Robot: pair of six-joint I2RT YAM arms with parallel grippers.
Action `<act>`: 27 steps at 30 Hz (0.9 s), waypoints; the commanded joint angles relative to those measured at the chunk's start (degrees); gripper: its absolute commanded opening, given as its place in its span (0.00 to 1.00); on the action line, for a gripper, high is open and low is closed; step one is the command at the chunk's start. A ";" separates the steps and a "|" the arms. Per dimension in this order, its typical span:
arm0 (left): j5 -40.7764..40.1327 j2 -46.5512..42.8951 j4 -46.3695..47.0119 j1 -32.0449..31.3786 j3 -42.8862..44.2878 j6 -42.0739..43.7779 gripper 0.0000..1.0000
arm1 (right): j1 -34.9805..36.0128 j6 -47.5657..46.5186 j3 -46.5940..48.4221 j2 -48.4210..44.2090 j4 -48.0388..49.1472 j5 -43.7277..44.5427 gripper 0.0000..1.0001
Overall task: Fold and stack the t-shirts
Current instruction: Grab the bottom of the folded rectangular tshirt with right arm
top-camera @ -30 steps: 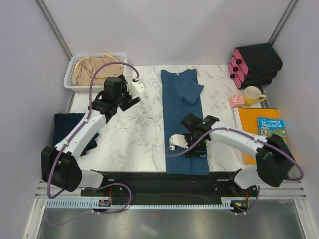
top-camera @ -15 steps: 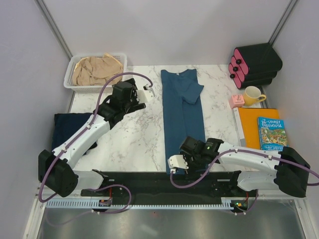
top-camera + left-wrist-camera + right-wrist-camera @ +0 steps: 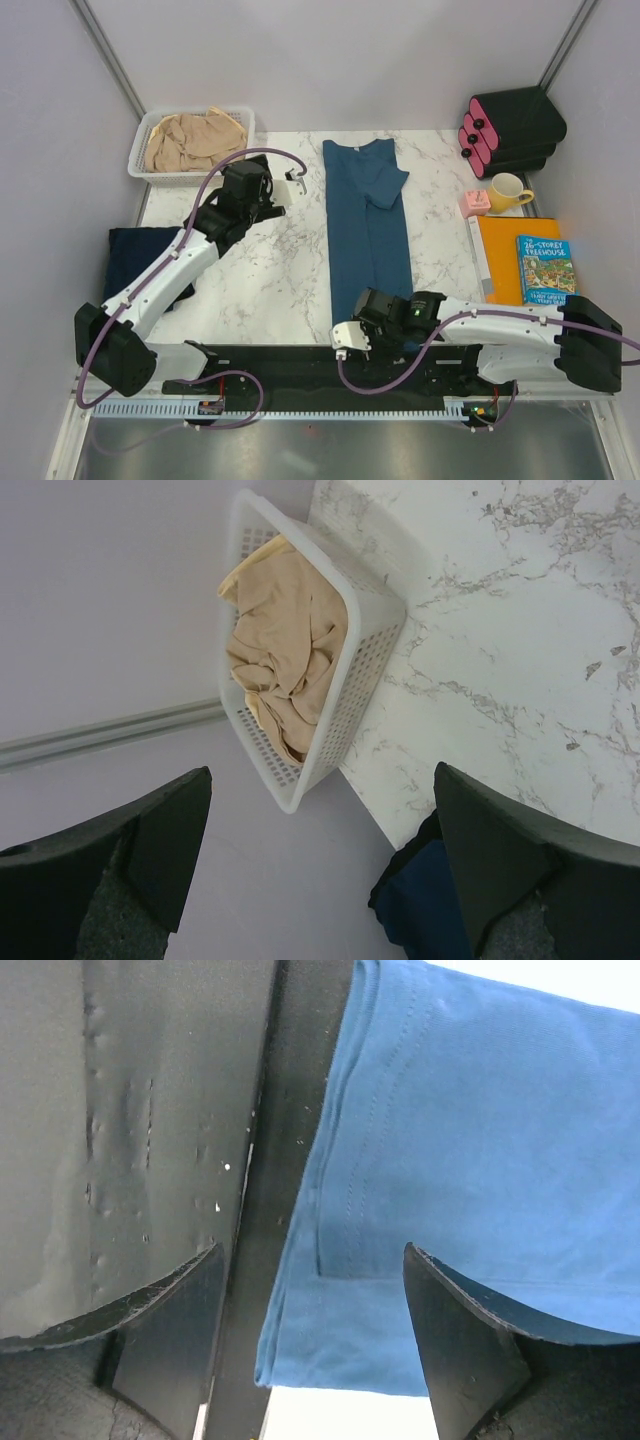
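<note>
Teal-blue t-shirt (image 3: 368,230): long folded strip mid-worktop (image 3: 260,285), near hem at black base rail (image 3: 300,365).
Right end effector (image 3: 312,1260): released, fingers straddling hem corner; seen in its wrist view and the top view.
Navy t-shirt (image 3: 135,255): worktop's left edge.
Beige t-shirt (image 3: 280,650): crumpled in white slotted basket (image 3: 372,670).
Left end effector (image 3: 322,780): released, empty.

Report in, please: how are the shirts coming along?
Left tool open, empty, above the table. Right tool open at the teal shirt's near hem. Shirt lies in a long folded strip. Nothing lying on it.
</note>
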 commanded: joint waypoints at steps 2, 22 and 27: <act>-1.32 -2.30 -0.17 -0.21 1.35 2.46 1.00 | 0.88 2.23 -1.59 6.82 5.75 4.30 0.76; -1.32 -1.33 -0.79 -1.17 3.46 1.93 1.00 | 1.32 4.07 -2.65 10.53 11.50 11.43 0.00; -0.97 -0.89 -0.88 -1.44 3.90 2.81 0.99 | 1.23 2.06 5.42 8.86 0.78 1.87 0.00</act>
